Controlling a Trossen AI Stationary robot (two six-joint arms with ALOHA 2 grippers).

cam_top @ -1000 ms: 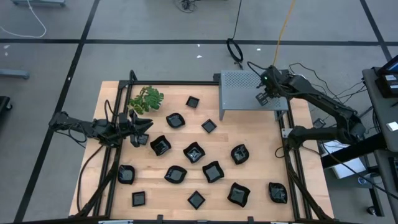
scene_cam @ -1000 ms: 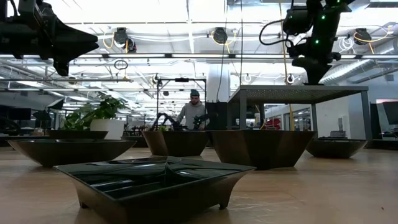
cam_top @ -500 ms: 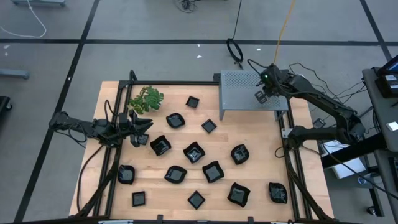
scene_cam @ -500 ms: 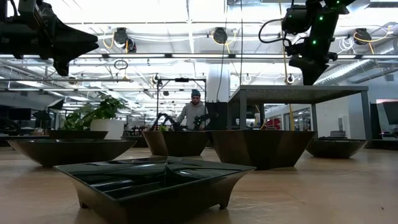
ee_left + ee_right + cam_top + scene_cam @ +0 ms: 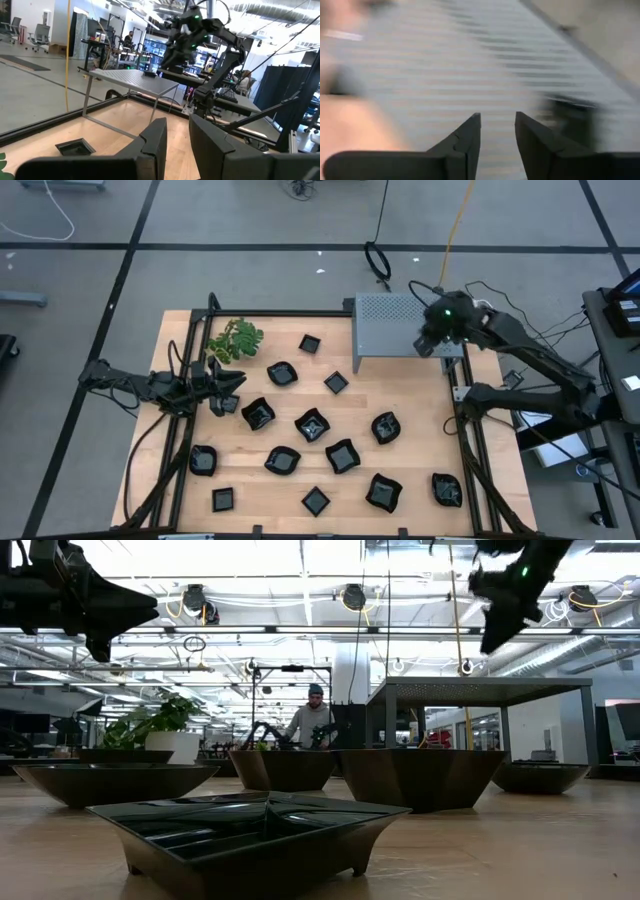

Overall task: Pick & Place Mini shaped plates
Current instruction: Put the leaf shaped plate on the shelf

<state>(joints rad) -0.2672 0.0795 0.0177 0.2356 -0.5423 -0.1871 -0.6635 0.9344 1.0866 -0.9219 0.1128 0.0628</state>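
Note:
Several mini shaped plates, small glossy black dishes (image 5: pixel 312 424), lie spread over the wooden table; one (image 5: pixel 250 825) stands close to the low camera. Another small dark plate (image 5: pixel 150 74) (image 5: pixel 570 117) rests on top of the grey perforated box (image 5: pixel 385 330) at the far right. My right gripper (image 5: pixel 428 345) (image 5: pixel 497 117) hangs above that box top, slanting down, open and empty. My left gripper (image 5: pixel 232 385) (image 5: pixel 177 127) hovers over the table's left side, fingers slightly apart with nothing between them.
A green leafy plant in a white pot stands at the far left. Black frame rails (image 5: pixel 462 430) run along the table's edges. In the low view a person (image 5: pixel 312 718) shows in the room far behind the table.
My right gripper has risen off the box's top and tipped from pointing straight down to a slant, its fingers moving a little toward the table's left and near side.

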